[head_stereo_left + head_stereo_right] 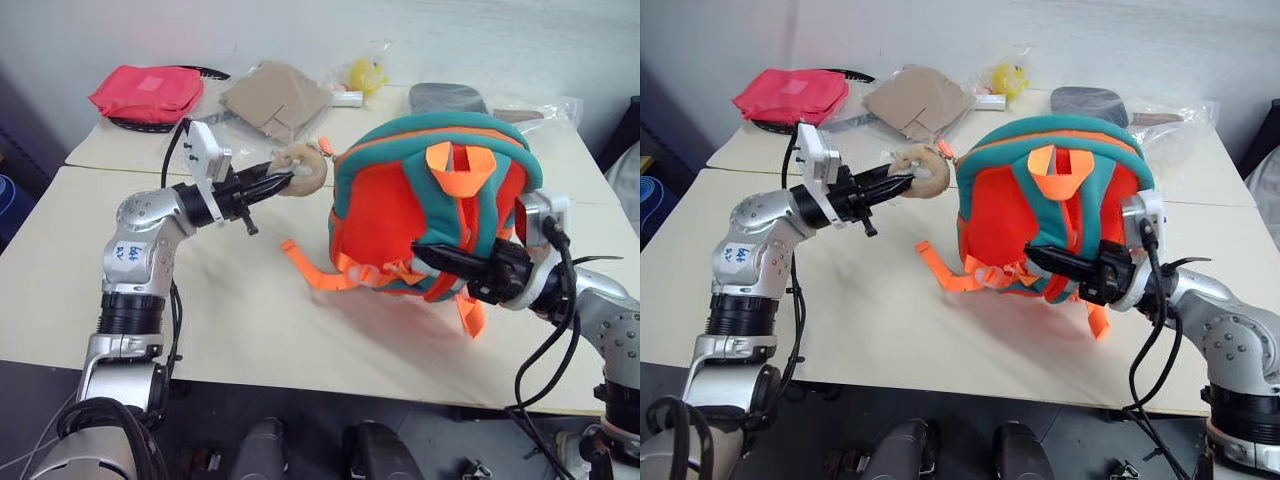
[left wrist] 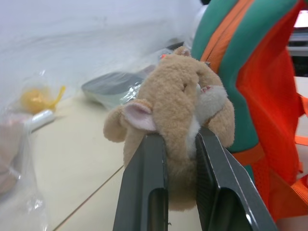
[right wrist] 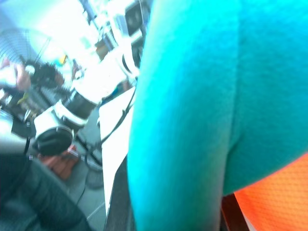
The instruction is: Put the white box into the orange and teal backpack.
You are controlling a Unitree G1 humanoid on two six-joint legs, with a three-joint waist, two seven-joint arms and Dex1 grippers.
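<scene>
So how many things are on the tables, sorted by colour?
Orange and teal: 1, the backpack
Red: 1, a pouch
Tan: 2, the plush head and a folded item
Yellow: 1, a bagged toy
Dark grey: 1, a flat pad
Black: 1, a tray
White: 1, a small item
Total: at least 8

Two pale tables pushed together against a plain white wall.

The near table [image 1: 250, 320] has a smooth cream top and butts against a second table [image 1: 120, 145] behind it, a thin seam running between them. The wall [image 1: 400, 30] rises directly behind the far table, evenly lit. Below the near edge, the floor [image 1: 300, 420] is dark grey.
</scene>
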